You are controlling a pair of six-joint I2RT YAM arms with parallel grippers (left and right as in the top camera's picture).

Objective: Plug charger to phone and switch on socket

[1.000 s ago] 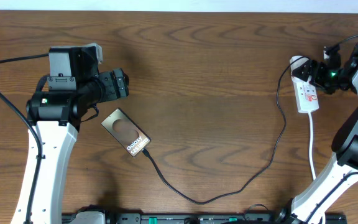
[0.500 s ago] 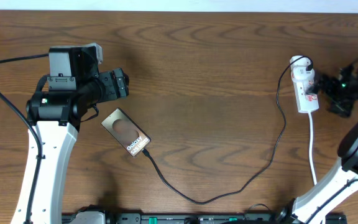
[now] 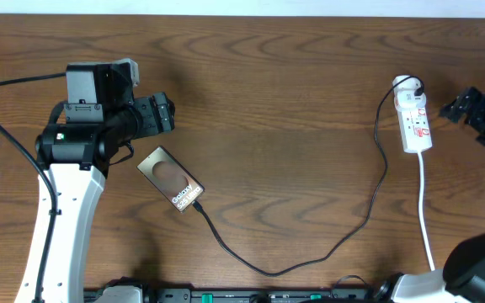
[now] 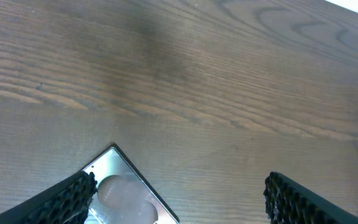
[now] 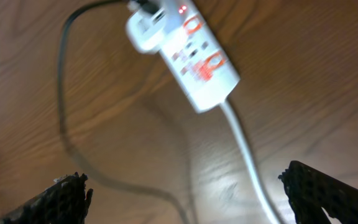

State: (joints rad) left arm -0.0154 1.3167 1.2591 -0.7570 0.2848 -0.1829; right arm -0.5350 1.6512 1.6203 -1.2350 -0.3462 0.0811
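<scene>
**A:** Since both arms hang clear of everything, where does the phone lie?

**B:** Flat on the wooden table, left of centre. It is turned on a diagonal, with its lettered end toward the near edge. The left gripper hovers just past its far end and does not touch it.

**A:** And the jaws there?

**B:** Spread wide, with nothing between them. In the left wrist view the phone's upper corner shows low in the gap, with bare wood around it.

**A:** What about the charger cable?

**B:** Its black plug tip meets the phone's near short end. I cannot tell whether it is fully seated. From there the cable sags toward the near edge, then climbs on the right to a white adapter.

**A:** Is that adapter on the power strip?

**B:** Yes, at its far end. The strip lies on the right of the table, running front to back, with red markings on top. Its white lead trails from the near end toward the table's near edge. The right wrist view is blurred, though a small red dot shows near the adapter. I cannot read the position of the switches.

**A:** And the right gripper?

**B:** It is off to the right of the strip and apart from it. Its jaws are wide and hold nothing.
</scene>
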